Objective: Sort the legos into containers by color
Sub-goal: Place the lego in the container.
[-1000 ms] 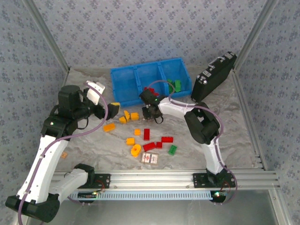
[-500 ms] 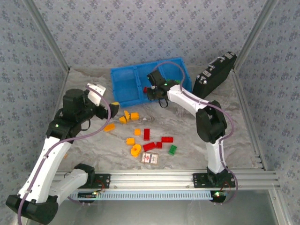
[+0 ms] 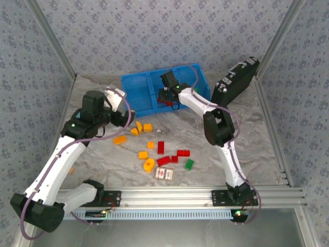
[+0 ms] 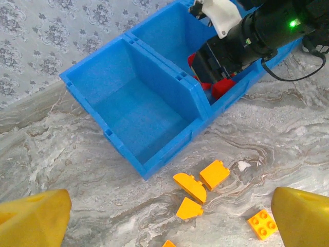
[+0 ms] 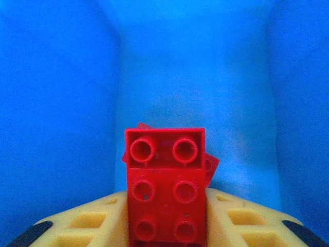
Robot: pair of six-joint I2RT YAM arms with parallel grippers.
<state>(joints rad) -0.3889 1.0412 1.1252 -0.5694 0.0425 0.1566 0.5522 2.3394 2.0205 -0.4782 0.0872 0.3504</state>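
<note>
While studs-up, red brick (image 5: 165, 190) lengthwise along tool (image 5: 165, 218).

1 blue tray (image 3: 134, 91), 3 compts; loose: approx 7 orange legos (image 3: 147, 127), 4 red legos (image 3: 161, 147), 1 green lego (image 3: 189, 164).

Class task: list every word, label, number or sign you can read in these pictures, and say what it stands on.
No text can be read.
Red print on the card box: too small to read.
Studs of the red brick: any marks too blurred.
On the black case: no lettering legible.
</note>
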